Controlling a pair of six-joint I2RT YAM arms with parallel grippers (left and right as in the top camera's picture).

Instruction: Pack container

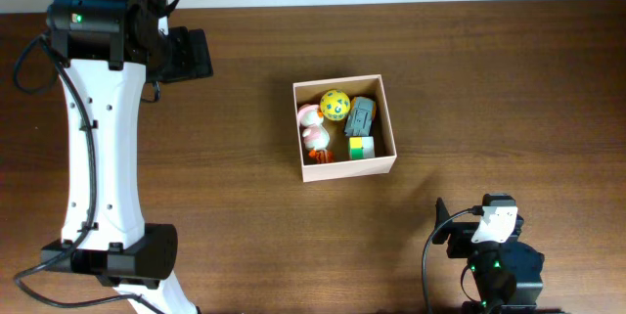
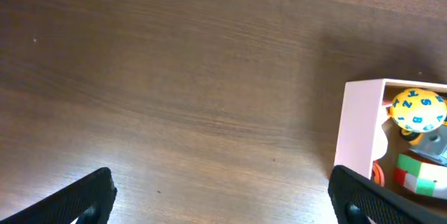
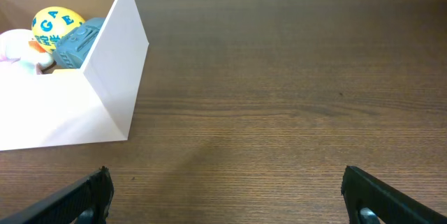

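On the dark wooden table (image 1: 245, 206) sits the container (image 1: 348, 169), left and right jaws both spread apart.

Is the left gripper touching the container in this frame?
Apart. The overhead view shows the left gripper well to the left of the container, with a wide stretch of table showing between them.

Open container (image 1: 348, 169) sitting on the table (image 1: 489, 79), holding toys.
The square, shallow box of pale cream cardboard is resting flat near the table's middle, turned slightly askew, its thin walls standing upright. A yellow ball (image 1: 335, 105), a grey toy (image 1: 360, 115), a pink-and-white toy (image 1: 313, 130) and a coloured cube (image 1: 361, 147) are lying inside it.
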